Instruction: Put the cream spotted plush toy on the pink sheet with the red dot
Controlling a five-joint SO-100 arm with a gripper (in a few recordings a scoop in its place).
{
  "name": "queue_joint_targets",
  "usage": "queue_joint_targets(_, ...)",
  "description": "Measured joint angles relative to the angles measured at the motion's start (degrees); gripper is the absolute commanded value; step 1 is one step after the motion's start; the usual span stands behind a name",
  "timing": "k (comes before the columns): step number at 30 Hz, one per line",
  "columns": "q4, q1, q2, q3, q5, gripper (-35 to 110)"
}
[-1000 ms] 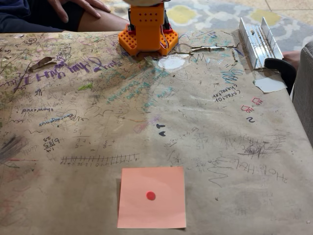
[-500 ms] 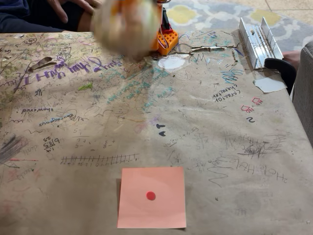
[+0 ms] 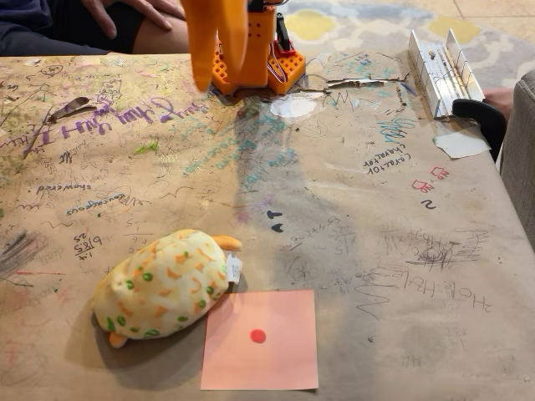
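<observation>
**Soft daylight, sharp table, blurred arm**

Even, fairly bright light falls across the scribbled paper table (image 3: 376,251); no glare shows on it; a soft shadow lies below and left of the cream spotted plush toy (image 3: 163,284); beyond the toy, a faint grey shadow streaks the paper; the orange gripper (image 3: 216,46) looks smeared, perhaps motion blur.

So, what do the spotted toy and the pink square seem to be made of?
The cream spotted plush toy looks like soft stuffed fabric: matte, fuzzy surface, rounded squashed shape, sewn white tag. The pink sheet with the red dot looks like thin matte paper: flat, sharp-edged, no gloss. It could be thin card.
</observation>
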Motion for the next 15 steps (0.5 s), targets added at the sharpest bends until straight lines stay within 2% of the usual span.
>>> queue_joint_targets(7,-4.0,5.6,0.6,6.9,-3.0,31)
queue_joint_targets(9,-4.9,6.2,0.6,9.0,-3.7,21)
queue_joint_targets(11,-6.0,6.7,0.7,11.8,-3.5,3)
queue_joint_targets(15,-9.0,6.7,1.5,17.7,-0.5,0)
